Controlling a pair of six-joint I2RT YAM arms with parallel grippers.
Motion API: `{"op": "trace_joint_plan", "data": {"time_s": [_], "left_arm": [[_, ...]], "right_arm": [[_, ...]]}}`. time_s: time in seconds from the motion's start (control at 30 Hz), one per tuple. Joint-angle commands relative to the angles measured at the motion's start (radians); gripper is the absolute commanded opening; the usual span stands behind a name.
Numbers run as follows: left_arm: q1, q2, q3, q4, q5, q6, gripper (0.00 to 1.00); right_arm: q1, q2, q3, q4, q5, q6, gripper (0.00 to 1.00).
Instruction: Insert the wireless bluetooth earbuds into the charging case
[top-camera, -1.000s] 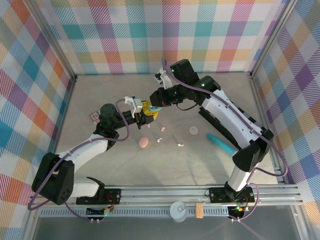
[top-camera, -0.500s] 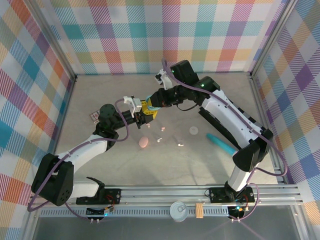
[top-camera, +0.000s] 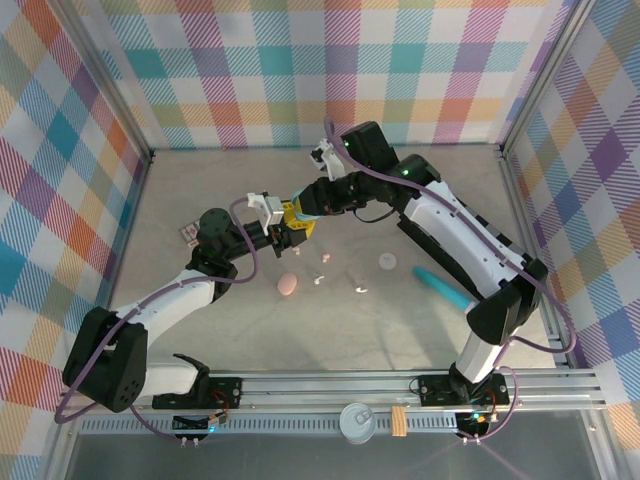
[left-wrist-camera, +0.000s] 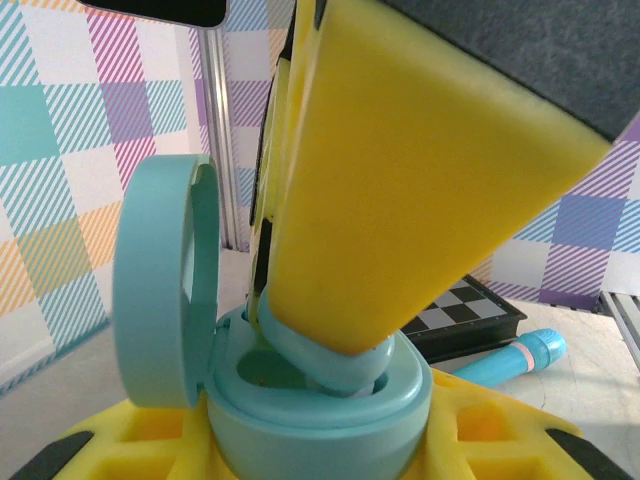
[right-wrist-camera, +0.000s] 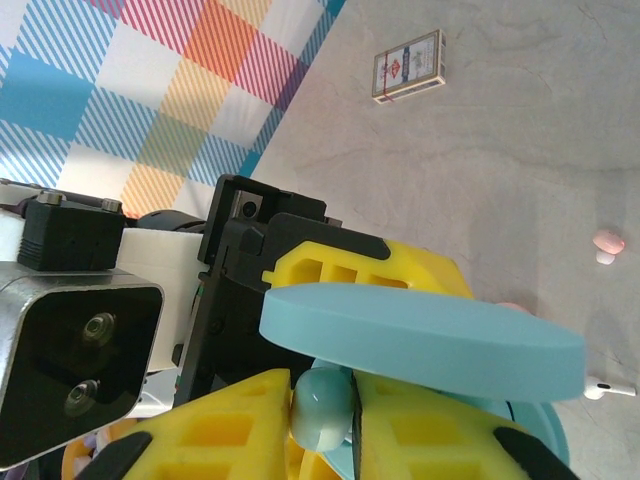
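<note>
Now | left hand (top-camera: 285, 234) grips teal case (left-wrist-camera: 322, 402) | right hand (top-camera: 303, 211) pinches teal earbud (right-wrist-camera: 320, 408) | lid (left-wrist-camera: 160, 290) upright alongside

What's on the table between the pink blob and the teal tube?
Top view: one white earbud near the pink blob, a second earbud midway toward the tube.

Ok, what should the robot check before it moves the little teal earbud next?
1. Lid of the teal charging case open: ok.
2. Left claw gripping the case: ok.
3. Teal earbud pinched in the right claw: ok.
4. Earbud at the case's opening: ok.
5. Earbud pushed fully into its socket: cannot tell.
6. All earbuds packed: not ok; a pink earbud and a white earbud lie on the table.
</note>
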Motion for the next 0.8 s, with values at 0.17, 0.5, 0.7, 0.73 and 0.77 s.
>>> {"op": "trace_joint_plan", "data": {"time_s": [0.17,0.5,0.7,0.73,0.77], "left_arm": [[0.004,-0.041,-0.001,0.061,-0.002,-0.007,0.3],[0.004,-0.039,0.002,0.06,0.001,-0.005,0.3],[0.004,-0.03,0.006,0.065,0.007,-0.009,0.3],[0.004,-0.029,0.006,0.068,0.008,-0.01,0.3],[0.004,-0.029,0.005,0.07,0.008,-0.011,0.3]], "right_arm": [[0.003,-0.045,-0.008,-0.026,0.025,-0.002,0.23],[0.001,-0.045,0.006,-0.036,0.029,-0.013,0.3],[0.001,-0.065,0.008,-0.028,0.033,-0.018,0.34],[0.001,-0.068,0.009,-0.027,0.037,-0.018,0.34],[0.0,-0.072,0.008,-0.026,0.045,-0.019,0.35]]}}
